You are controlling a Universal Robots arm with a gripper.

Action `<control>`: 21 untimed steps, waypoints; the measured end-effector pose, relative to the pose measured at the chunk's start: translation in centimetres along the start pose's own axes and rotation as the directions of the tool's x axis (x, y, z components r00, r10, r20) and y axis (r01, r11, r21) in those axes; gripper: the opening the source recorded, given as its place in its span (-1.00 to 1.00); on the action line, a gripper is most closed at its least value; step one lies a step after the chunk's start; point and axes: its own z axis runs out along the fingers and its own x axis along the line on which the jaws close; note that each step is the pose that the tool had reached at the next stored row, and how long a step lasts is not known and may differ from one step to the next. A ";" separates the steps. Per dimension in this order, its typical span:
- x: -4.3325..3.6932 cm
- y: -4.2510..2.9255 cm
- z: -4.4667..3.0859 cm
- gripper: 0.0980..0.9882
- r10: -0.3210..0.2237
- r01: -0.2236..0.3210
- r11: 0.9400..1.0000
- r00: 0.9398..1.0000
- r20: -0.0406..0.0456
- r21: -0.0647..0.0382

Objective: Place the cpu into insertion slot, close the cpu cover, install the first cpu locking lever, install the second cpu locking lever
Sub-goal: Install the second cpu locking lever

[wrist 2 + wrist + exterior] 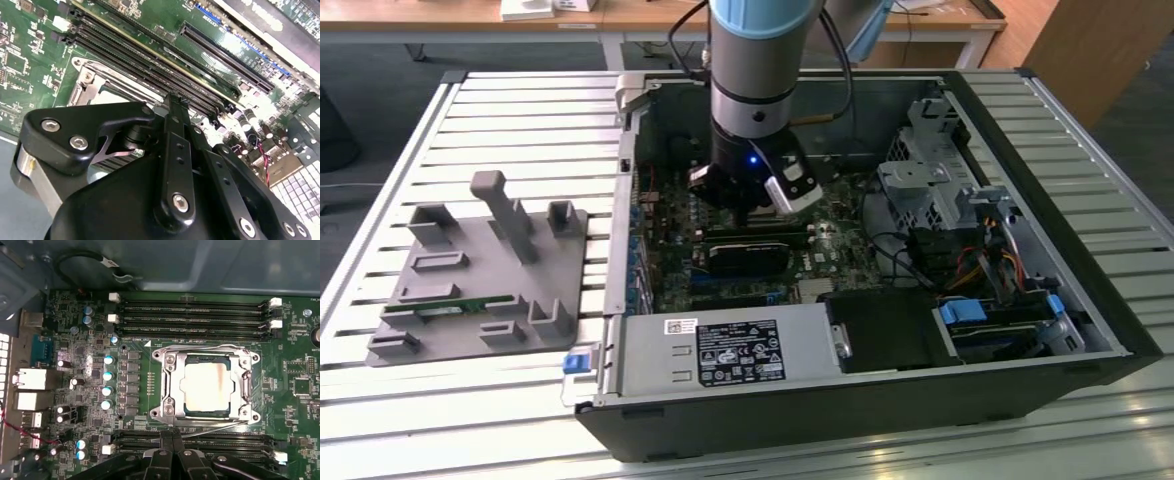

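One cpu (207, 386) lies flat under its cpu cover (172, 385); end effector (172, 440) fingers pressed together beside it.

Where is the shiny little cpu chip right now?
In the first wrist view the cpu sits in the insertion slot under the closed cpu cover, on the green board between two banks of long black slots, just beyond the gripper.

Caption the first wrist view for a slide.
Pale silvery square cpu seated in the socket under the closed silvery metal cpu cover, black pincer shut at the frame's edge.
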 end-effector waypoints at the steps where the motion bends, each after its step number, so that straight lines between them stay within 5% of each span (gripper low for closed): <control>1: 0.01 -0.02 0.11 -0.98 0.000 0.000 1.000 1.000 0.000 -0.001; 21: 0.28 -0.49 0.27 -0.98 0.000 0.000 1.000 1.000 0.000 -0.020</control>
